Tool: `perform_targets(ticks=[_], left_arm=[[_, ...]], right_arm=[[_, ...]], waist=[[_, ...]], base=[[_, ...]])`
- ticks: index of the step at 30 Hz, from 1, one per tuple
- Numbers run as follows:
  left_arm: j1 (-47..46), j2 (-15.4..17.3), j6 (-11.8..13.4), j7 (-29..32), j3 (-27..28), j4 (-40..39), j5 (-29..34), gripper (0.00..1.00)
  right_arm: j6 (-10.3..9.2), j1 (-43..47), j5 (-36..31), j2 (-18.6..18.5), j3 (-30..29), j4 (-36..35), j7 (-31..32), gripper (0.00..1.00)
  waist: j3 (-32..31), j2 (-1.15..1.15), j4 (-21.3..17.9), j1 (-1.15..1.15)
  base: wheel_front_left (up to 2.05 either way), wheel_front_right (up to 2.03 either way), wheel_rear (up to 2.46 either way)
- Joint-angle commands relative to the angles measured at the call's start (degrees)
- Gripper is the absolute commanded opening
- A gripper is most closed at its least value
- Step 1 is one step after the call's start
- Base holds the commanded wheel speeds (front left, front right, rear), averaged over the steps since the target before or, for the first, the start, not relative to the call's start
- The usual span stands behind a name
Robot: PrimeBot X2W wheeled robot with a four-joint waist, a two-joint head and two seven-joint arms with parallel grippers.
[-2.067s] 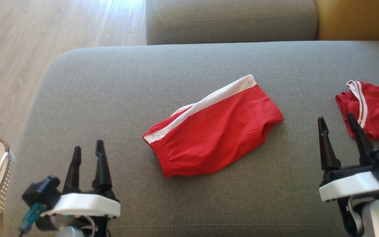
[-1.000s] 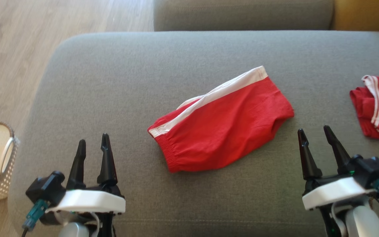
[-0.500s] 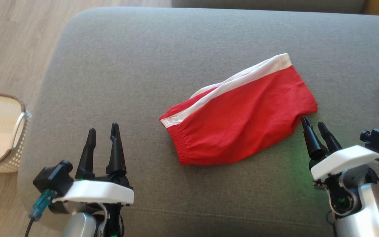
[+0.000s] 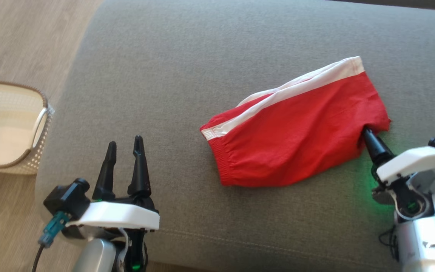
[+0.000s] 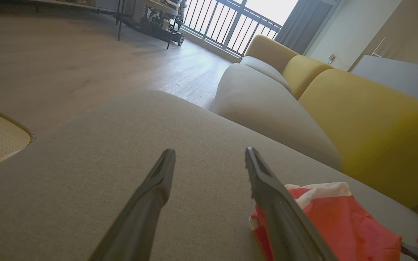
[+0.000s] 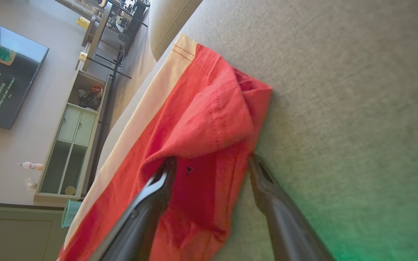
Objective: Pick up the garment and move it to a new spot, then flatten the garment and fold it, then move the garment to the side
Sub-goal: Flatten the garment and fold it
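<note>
Head view: found red garment (image 4: 293, 128), white-striped, lying rumpled right of centre on grey sofa cushion (image 4: 202, 45). Saw right gripper (image 4: 370, 138) at its right hem, prongs spread apart, not clamped. Right wrist view: noted one finger (image 6: 151, 195) tucked under a raised red fold, other finger (image 6: 274, 195) on bare cushion just beside fabric edge. Spotted left gripper (image 4: 125, 141) spread wide too, holding nothing, near cushion's front-left, well apart from garment. Logged pale basket (image 4: 21, 166) on floor left of cushion.
</note>
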Motion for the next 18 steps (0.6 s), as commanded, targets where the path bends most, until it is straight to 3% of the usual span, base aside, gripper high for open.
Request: perform_targets(ticks=[1, 10, 18], left_arm=[[-2.66, 0.37, 0.15, -0.44, 1.43, -2.29, -0.25, 1.0], [-2.82, 0.37, 0.42, -0.44, 1.09, -2.18, -0.3, 1.0], [-2.53, 0.37, 0.2, -0.44, 1.23, -1.4, 0.37, 1.0]], right_arm=[[-0.01, -3.26, 1.12, 0.17, 0.39, -0.62, 0.92, 1.0], [-0.01, -5.96, 1.09, 0.21, -2.23, 2.65, 0.64, 1.0], [-0.01, -4.26, 3.97, 0.24, -1.29, 0.71, -0.24, 1.0]], waist=[[0.66, 0.0, 0.87, 0.0], [1.05, 0.0, 2.1, 0.0], [-0.05, 0.0, 0.93, 0.0]], base=[[0.0, 0.0, 0.0], [0.0, 0.0, 0.0], [0.0, 0.0, 0.0]])
